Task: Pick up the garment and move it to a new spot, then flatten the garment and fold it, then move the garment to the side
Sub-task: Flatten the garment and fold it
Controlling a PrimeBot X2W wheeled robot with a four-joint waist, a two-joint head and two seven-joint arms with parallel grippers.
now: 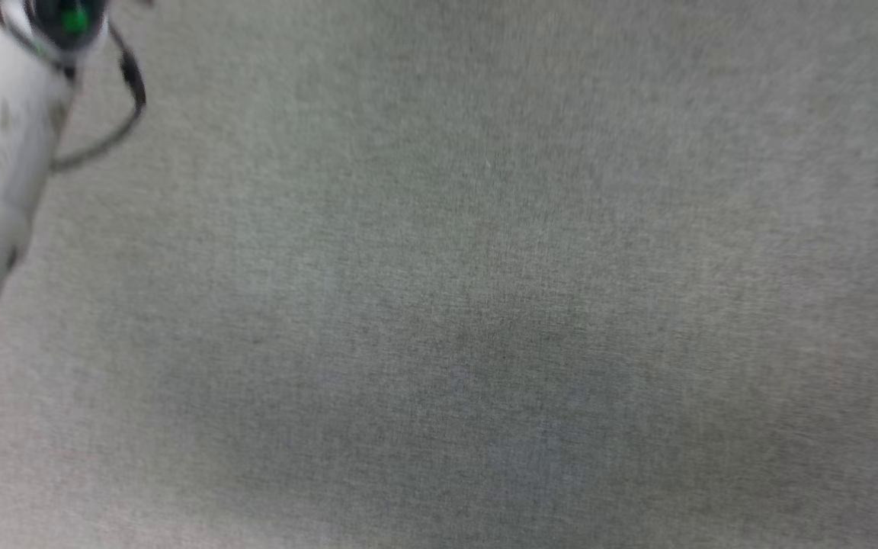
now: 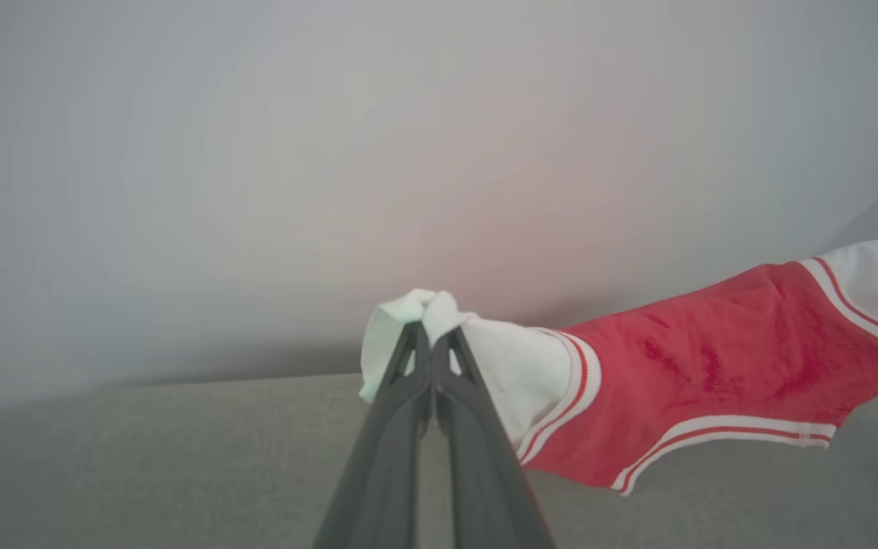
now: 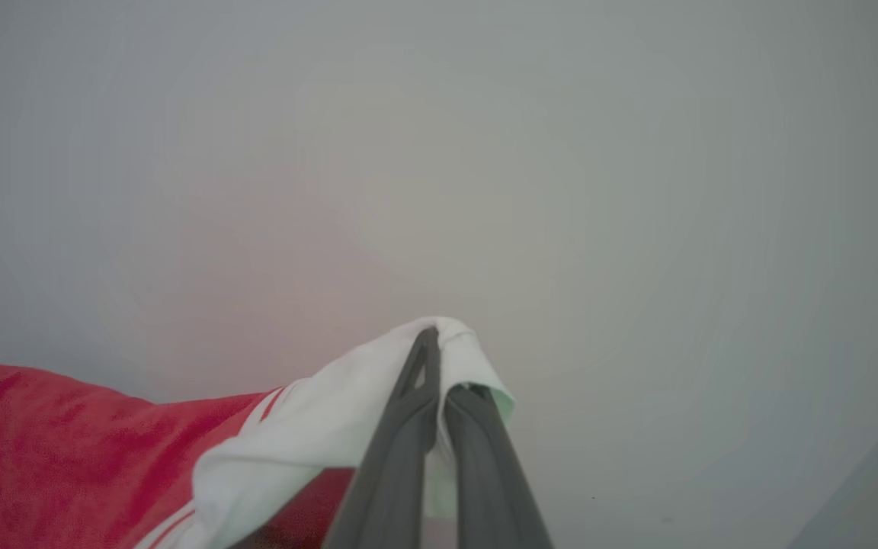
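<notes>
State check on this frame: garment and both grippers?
garment: unfolded, strung between the two grippers by its white sleeves.
left gripper: shut, pinching one white sleeve.
right gripper: shut, pinching white sleeve fabric at the other end.

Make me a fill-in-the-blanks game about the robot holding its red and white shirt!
1. The left gripper has its jaws shut on a ____ sleeve of the shirt.
2. Between its striped bands, the shirt's body is ____.
3. The right gripper has its jaws ____ on white cloth of the shirt too.
4. Below the shirt is a ____ fabric surface.

Missing words: white, red, shut, grey.
</notes>
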